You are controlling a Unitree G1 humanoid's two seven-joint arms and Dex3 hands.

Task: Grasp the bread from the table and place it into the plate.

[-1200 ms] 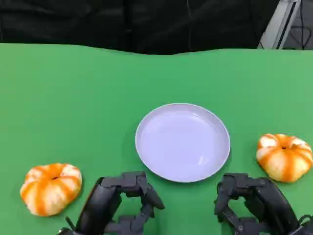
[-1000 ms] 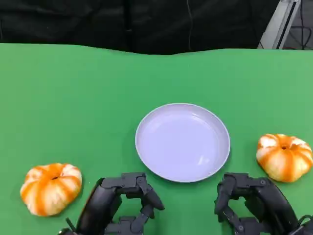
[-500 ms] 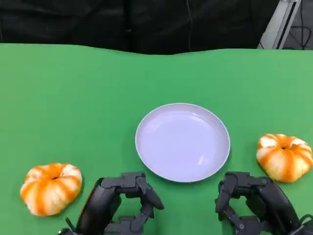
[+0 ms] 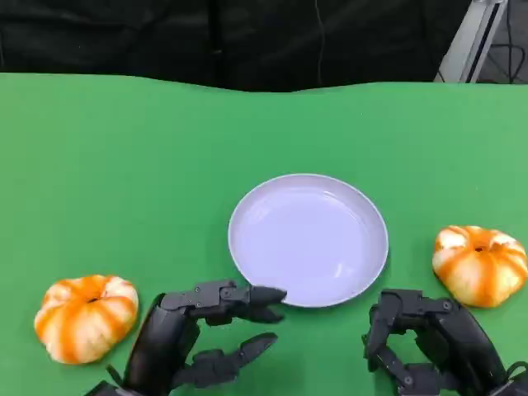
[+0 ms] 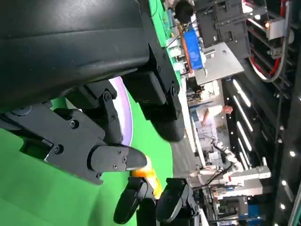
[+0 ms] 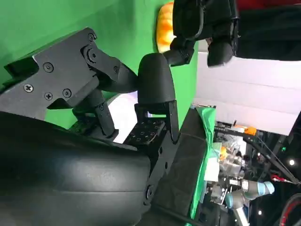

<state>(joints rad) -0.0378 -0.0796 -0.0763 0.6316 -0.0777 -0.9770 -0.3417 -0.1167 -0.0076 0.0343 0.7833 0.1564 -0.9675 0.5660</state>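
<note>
Two orange-and-white pumpkin-shaped breads lie on the green table: one (image 4: 85, 318) at the near left, one (image 4: 480, 264) at the near right. The round white plate (image 4: 308, 239) sits between them, nothing in it. My left hand (image 4: 194, 342) is low over the table just in front of the plate's near rim, fingers stretched out and apart, holding nothing. The left bread lies a short way to its left. My right hand (image 4: 429, 346) hovers near the plate's right front with fingers curled in on nothing, the right bread just beyond it. The left wrist view shows the plate's edge (image 5: 126, 122) and the right bread (image 5: 146, 172).
The green table (image 4: 124, 165) runs back to a dark curtain. A metal frame (image 4: 470, 37) stands at the far right corner. The right wrist view catches the left bread (image 6: 164, 28) beside my left hand (image 6: 207, 23).
My left hand's fingers have uncurled and now reach out toward the plate's near rim. The right hand, both breads and the plate stay where they were.
</note>
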